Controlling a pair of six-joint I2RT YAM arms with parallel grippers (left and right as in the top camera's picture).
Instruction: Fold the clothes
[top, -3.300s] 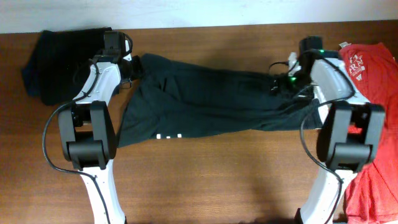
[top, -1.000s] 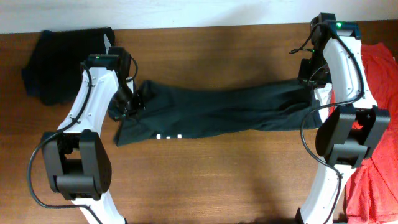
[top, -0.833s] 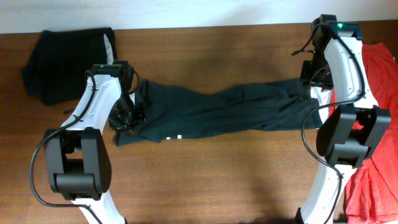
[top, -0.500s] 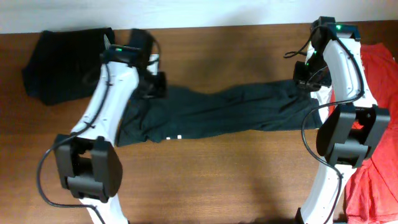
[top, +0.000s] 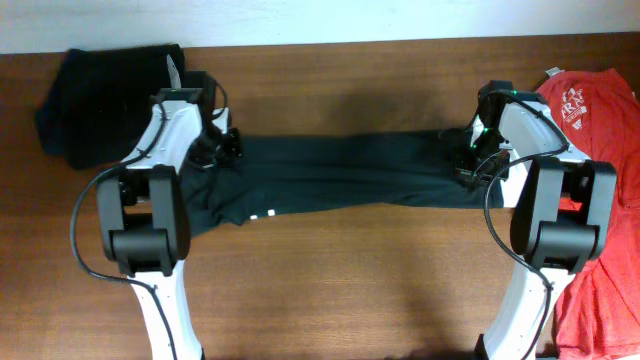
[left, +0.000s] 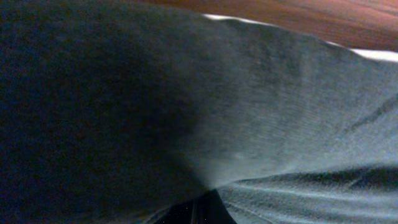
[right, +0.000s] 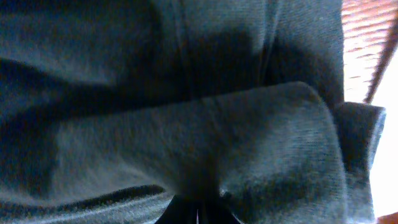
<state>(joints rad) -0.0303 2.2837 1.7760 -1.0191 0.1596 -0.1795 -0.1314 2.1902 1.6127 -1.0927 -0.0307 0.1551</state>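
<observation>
The black trousers lie stretched left to right across the table's middle, with small white lettering marks at the near left hem. My left gripper sits on their left end, shut on the cloth. Dark fabric fills the left wrist view and bunches into the closed left gripper at the bottom. My right gripper is on the trousers' right end, shut as well. In the right wrist view folds of the trousers converge into the right gripper.
A black garment with a pale lining strip lies bunched at the far left corner. A red T-shirt is spread along the right edge, partly under the right arm. The brown table shows bare wood in front of the trousers.
The left gripper opened, shifted along the trousers' left end and shut again. The right gripper came down and inward from the far right. The trousers now lie as a straighter, flatter band.
</observation>
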